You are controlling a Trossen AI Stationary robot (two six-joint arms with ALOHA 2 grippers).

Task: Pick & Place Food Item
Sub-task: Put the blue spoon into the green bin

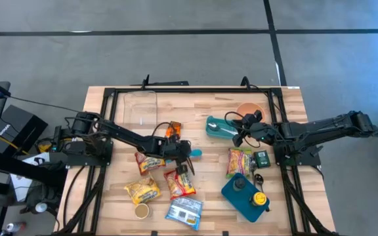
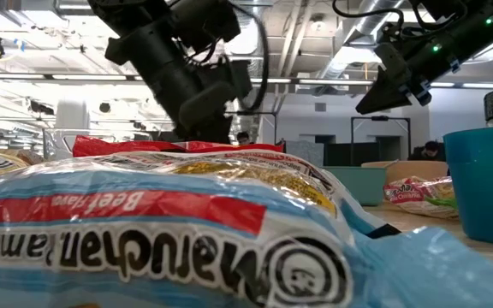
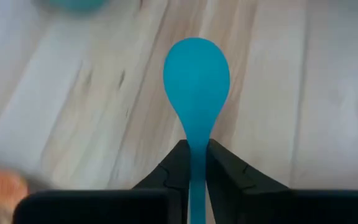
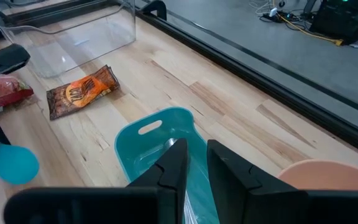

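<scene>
Blue plastic spoon point(image 3: 196, 81) sits clamped by its handle in your left gripper point(image 3: 196, 163), near the table's point(image 1: 202, 103) middle, bowl end pointing right over bare wood. Lift straight and keep it level so it cannot twist between the fingers. Food packets point(image 1: 179, 183) lie just near of it. Your right gripper point(image 4: 191, 163), nearly shut and empty, hovers above the teal bin point(image 4: 160, 138), far right.

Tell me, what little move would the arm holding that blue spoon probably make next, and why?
Probably lift it. The left claw is shut on the handle of the blue spoon, whose bowl hangs over bare wooden table. With the grip made, raising the spoon clear of the food packets seems the natural step before carrying it anywhere.
</scene>
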